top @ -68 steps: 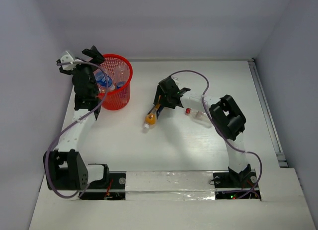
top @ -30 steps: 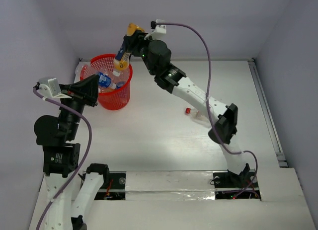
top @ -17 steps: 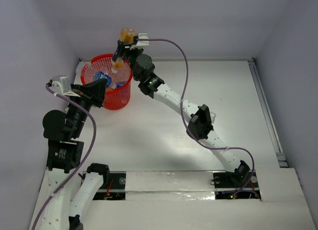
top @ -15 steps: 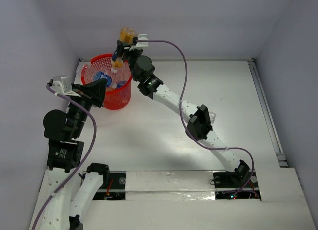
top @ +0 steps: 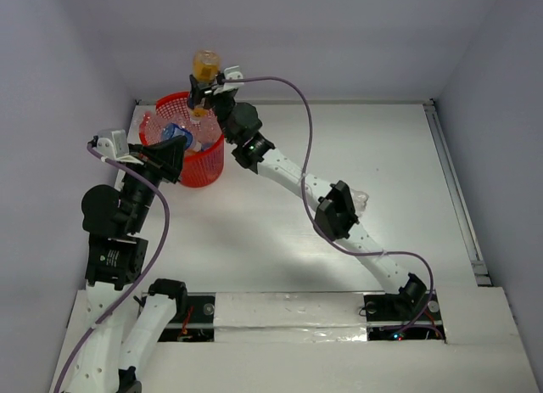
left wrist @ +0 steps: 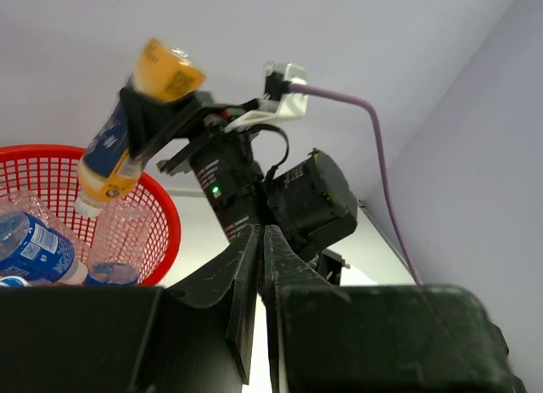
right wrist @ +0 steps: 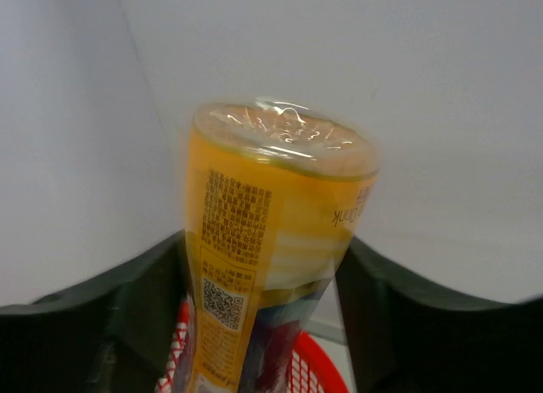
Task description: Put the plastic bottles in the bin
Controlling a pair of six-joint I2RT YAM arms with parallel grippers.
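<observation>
My right hand (top: pixel 200 91) clamped on the orange-and-blue labelled bottle (top: pixel 203 66), a glossy smooth cylinder, cap down above the bin (top: pixel 208 165), round red mesh basket holding clear blue-labelled bottles (left wrist: pixel 34 249), my left hand (left wrist: pixel 260 240) pinched shut, empty, near its rim.

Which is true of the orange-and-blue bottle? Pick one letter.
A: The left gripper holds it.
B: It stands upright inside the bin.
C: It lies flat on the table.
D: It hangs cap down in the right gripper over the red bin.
D: the orange-and-blue bottle sits between the fingers of the right gripper, base up and cap pointing down at the open top of the bin.
</observation>
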